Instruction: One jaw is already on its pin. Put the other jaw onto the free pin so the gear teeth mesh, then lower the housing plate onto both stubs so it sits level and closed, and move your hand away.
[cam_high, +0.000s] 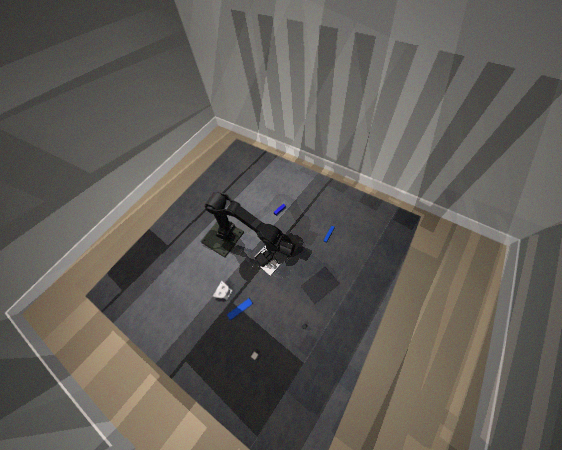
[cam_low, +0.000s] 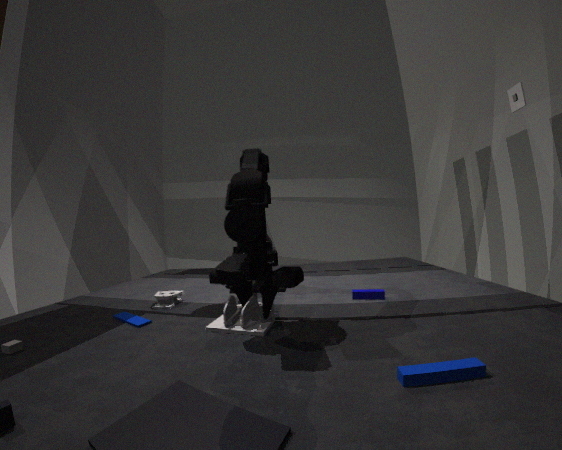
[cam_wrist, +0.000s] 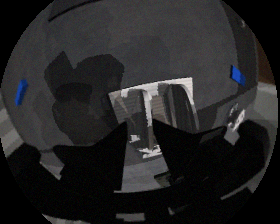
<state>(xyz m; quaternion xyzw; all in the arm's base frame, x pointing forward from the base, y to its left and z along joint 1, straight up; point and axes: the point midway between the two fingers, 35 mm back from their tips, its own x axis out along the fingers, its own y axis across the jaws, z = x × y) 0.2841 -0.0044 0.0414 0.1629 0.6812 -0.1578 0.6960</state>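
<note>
The place was a plain, closed room, but which sort of room, a lab or a home or another, it was not possible to tell surely. Pale grey walls (cam_high: 300, 60) (cam_low: 285, 100) stood around it, a light baseboard (cam_high: 380, 187) ran along their foot, and one wall carried a small white plate (cam_low: 511, 102) with a dark middle. A dark grey surface (cam_high: 190, 295) (cam_low: 350, 425) (cam_wrist: 170, 30) lay inside a border of wood-coloured floor (cam_high: 440, 320), and on it a black robot arm (cam_high: 245, 217) (cam_low: 247, 225) was standing, which gave the room some look of a robot test space.
</note>
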